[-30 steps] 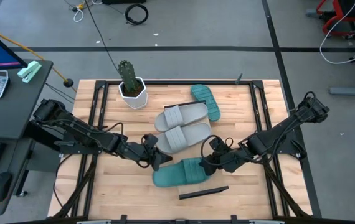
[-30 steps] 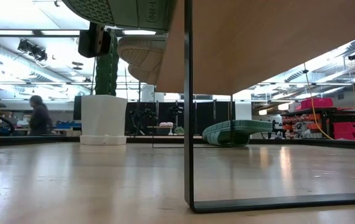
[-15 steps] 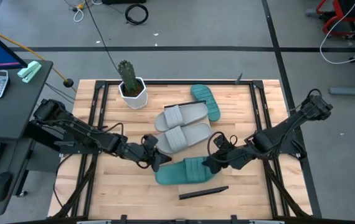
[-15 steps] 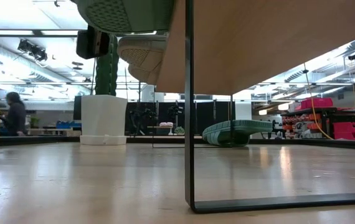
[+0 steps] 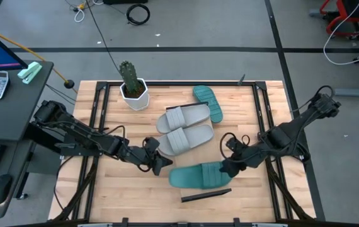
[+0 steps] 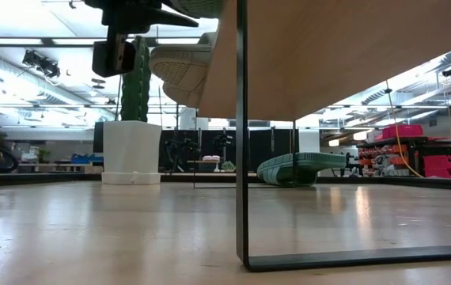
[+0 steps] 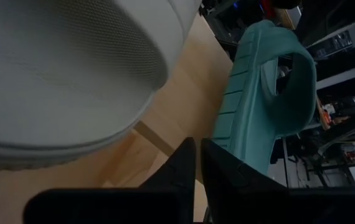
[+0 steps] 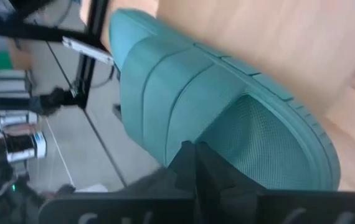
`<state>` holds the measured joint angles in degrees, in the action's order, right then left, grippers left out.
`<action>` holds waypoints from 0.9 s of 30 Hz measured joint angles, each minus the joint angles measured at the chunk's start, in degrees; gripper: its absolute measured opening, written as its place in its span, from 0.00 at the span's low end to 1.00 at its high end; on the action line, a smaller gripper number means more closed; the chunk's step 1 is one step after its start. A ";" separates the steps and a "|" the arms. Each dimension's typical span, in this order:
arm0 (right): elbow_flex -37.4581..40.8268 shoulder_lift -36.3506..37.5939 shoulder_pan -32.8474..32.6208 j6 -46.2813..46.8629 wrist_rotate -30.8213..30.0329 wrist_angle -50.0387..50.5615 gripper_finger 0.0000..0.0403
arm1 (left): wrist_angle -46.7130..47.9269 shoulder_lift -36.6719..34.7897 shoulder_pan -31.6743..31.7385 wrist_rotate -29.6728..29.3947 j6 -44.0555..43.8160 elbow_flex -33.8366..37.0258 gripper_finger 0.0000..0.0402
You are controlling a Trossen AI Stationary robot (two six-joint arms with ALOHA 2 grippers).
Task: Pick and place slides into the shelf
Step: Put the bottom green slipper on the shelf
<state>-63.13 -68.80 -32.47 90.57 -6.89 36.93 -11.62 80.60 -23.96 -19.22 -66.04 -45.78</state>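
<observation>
Two grey slides (image 5: pixel 183 128) sit on the shelf (image 5: pixel 230 135) mid-frame; my right end effector (image 5: pixel 225 169), clamped, holds a teal slide (image 5: pixel 198 176).

- Slides: two teal-green (image 5: pixel 198 176) (image 5: pixel 208 103), two light grey (image 5: pixel 183 118) (image 5: pixel 187 139), ribbed straps.
- Table (image 5: pixel 116 135): pale wood planks.
- Cactus (image 5: pixel 128 74): green, white pot (image 5: pixel 134 93).

Two grey slides (image 5: pixel 184 129) lie side by side mid-counter. One teal slide (image 5: pixel 208 103) sits behind them, another (image 5: pixel 198 176) in front.
</observation>
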 joint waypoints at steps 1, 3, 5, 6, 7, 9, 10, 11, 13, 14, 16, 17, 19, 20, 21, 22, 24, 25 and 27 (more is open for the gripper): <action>0.00 0.16 0.04 -0.02 0.78 0.37 0.00 | 0.00 0.00 0.04 0.00 0.33 0.00 0.07; 0.00 0.31 0.04 -0.27 2.58 0.65 0.00 | 0.00 0.00 0.06 0.00 0.59 0.00 0.06; 0.00 0.17 0.06 -0.61 3.76 0.72 0.00 | 0.00 0.00 0.20 0.00 0.63 0.00 0.06; 0.00 0.02 0.06 -0.99 4.31 0.79 0.00 | 0.00 0.00 0.29 0.02 0.63 0.00 0.06; 0.00 -0.25 0.11 -1.48 4.80 0.79 0.00 | -0.01 0.00 0.33 -0.02 0.65 0.00 0.07; 0.00 -0.78 0.15 -2.45 5.78 0.89 0.00 | -0.02 0.00 0.67 0.00 0.68 0.00 0.07; 0.00 -1.04 0.15 -2.80 6.08 0.93 0.00 | -0.02 0.00 0.74 -0.01 0.69 0.00 0.08; -0.02 -1.29 0.15 -3.02 6.53 0.87 0.00 | -0.02 0.00 0.76 -0.02 0.70 0.00 0.08; -0.02 -1.60 0.15 -3.32 7.69 0.83 0.00 | -0.02 0.00 0.78 -0.02 0.72 0.00 0.08; -0.02 -1.67 0.15 -3.41 7.86 0.86 0.00 | -0.04 0.00 0.76 -0.02 0.72 0.00 0.08; -0.02 -1.68 0.08 -3.38 7.21 0.85 0.00 | -0.04 0.00 0.76 -0.02 0.72 0.00 0.08; -0.02 -1.62 0.08 -3.39 6.41 0.85 0.01 | -0.06 0.00 0.76 -0.02 0.74 0.00 0.08; -0.02 -1.37 0.11 -3.63 5.32 0.91 0.03 | -0.13 0.00 0.76 0.00 0.73 0.00 0.07; -0.02 -1.26 0.29 -3.66 4.89 0.85 0.04 | -0.16 0.00 0.76 -0.02 0.72 0.00 0.07; -0.02 -1.22 0.48 -3.69 4.63 0.76 0.06 | -0.17 0.00 0.76 -0.02 0.72 0.00 0.07; -0.02 -1.22 0.57 -3.72 4.49 0.77 0.07 | -0.17 0.00 0.76 -0.02 0.72 0.00 0.07; -0.02 -1.22 0.59 -3.98 4.34 0.92 0.10 | -0.22 0.00 0.76 -0.02 0.72 0.00 0.08; -0.02 -1.22 0.59 -4.08 4.32 0.84 0.11 | -0.33 0.00 0.76 -0.02 0.74 0.00 0.09; -0.02 -1.22 0.57 -4.11 4.35 0.76 0.14 | -0.56 0.00 0.76 -0.02 0.74 0.00 0.10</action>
<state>-63.16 -70.02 -31.90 86.46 -2.54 37.70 -12.18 80.60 -23.20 -19.25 -65.30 -45.78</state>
